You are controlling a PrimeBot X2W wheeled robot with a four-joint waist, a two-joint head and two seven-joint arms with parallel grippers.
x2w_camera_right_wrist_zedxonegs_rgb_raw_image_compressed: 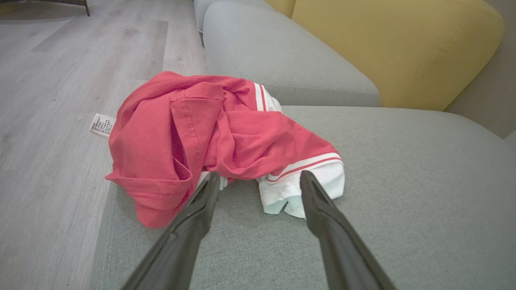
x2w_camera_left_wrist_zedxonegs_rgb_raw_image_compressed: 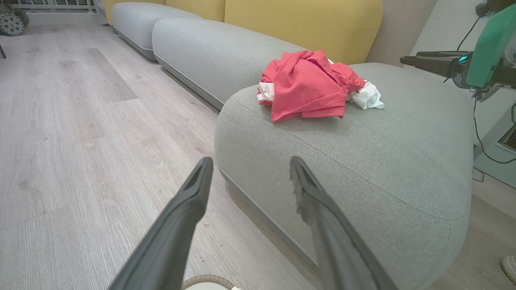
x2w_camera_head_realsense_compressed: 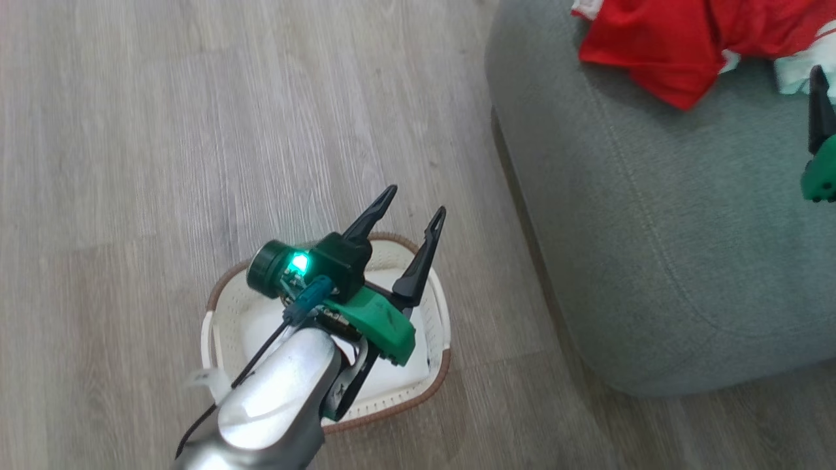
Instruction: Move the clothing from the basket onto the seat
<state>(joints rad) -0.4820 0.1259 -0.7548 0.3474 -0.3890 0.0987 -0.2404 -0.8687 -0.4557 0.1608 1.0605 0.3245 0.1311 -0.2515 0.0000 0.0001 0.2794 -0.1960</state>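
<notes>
The red clothing [x2w_camera_head_realsense_compressed: 679, 46] with white stripes lies crumpled on the grey-green seat [x2w_camera_head_realsense_compressed: 653, 228]; the wrist views show it too, clothing [x2w_camera_left_wrist_zedxonegs_rgb_raw_image_compressed: 306, 84] and clothing [x2w_camera_right_wrist_zedxonegs_rgb_raw_image_compressed: 209, 137], with a small white label at its left edge. The cream basket [x2w_camera_head_realsense_compressed: 225, 294] with a brown rim stands on the floor left of the seat, showing a pale inside. My left gripper [x2w_camera_head_realsense_compressed: 416, 203] hangs open above the basket, nothing between its fingers. My right gripper [x2w_camera_right_wrist_zedxonegs_rgb_raw_image_compressed: 256, 179] is open just short of the clothing, holding nothing. Its finger [x2w_camera_head_realsense_compressed: 819, 98] shows at the head view's right edge.
Pale wood floor [x2w_camera_head_realsense_compressed: 196, 130] spreads left of the seat. Yellow back cushions [x2w_camera_left_wrist_zedxonegs_rgb_raw_image_compressed: 302, 24] and further grey seats [x2w_camera_left_wrist_zedxonegs_rgb_raw_image_compressed: 193, 48] lie behind. A dark cable [x2w_camera_left_wrist_zedxonegs_rgb_raw_image_compressed: 483, 141] hangs by the seat's far side. A dark patterned object [x2w_camera_left_wrist_zedxonegs_rgb_raw_image_compressed: 10, 22] sits at the far left.
</notes>
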